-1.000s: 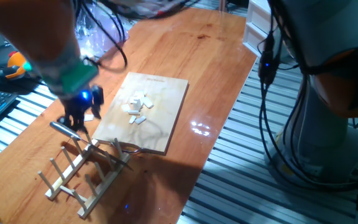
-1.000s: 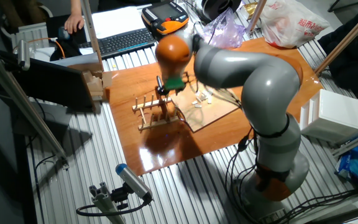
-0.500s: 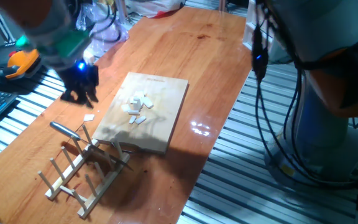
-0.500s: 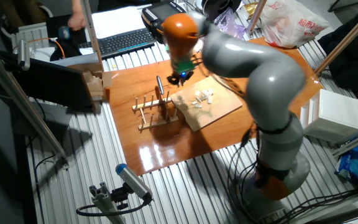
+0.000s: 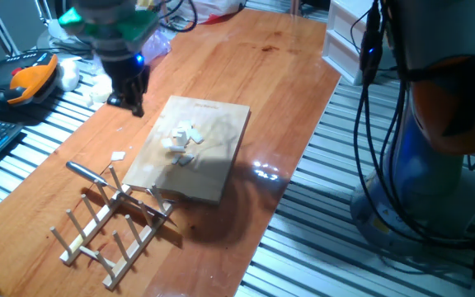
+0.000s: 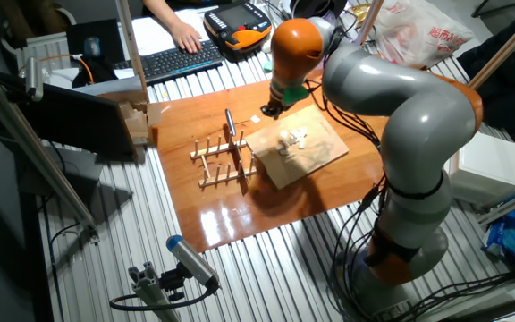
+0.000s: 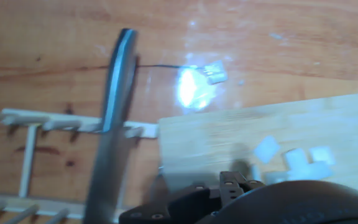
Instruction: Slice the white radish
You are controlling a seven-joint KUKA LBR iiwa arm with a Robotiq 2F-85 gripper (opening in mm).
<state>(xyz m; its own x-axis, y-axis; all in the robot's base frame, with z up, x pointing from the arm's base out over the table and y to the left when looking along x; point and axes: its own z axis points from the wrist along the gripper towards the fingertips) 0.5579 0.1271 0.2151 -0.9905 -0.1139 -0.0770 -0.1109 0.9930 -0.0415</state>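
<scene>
The white radish (image 5: pixel 183 144) lies as several small flat pieces on the wooden board (image 5: pixel 213 177). These pieces (image 6: pixel 290 140) also show on the board (image 6: pixel 316 161) in the other fixed view. In the hand view the pieces (image 7: pixel 294 160) sit low on the right. One stray bit (image 5: pixel 119 155) lies on the table left of the board, and the hand view shows this bit (image 7: pixel 215 73) too. The knife (image 5: pixel 84 171) rests in the wooden rack (image 5: pixel 114 227). My gripper (image 5: pixel 133 104) hangs above the table beyond the board's far left corner, shut and holding nothing. In the other fixed view the gripper (image 6: pixel 267 110) is clear of the knife (image 6: pixel 230 127).
An orange teach pendant (image 5: pixel 25 85) and a keyboard (image 6: pixel 179 59) lie off the table's far side, with a person's hand (image 6: pixel 186 36) on the keyboard. A white box (image 6: pixel 490 165) stands beside the table. A plastic bag (image 6: pixel 418 36) sits at the table's end.
My gripper let go of the knife in the rack, then rose and moved away past the board's far corner. The knife stays in the rack.
</scene>
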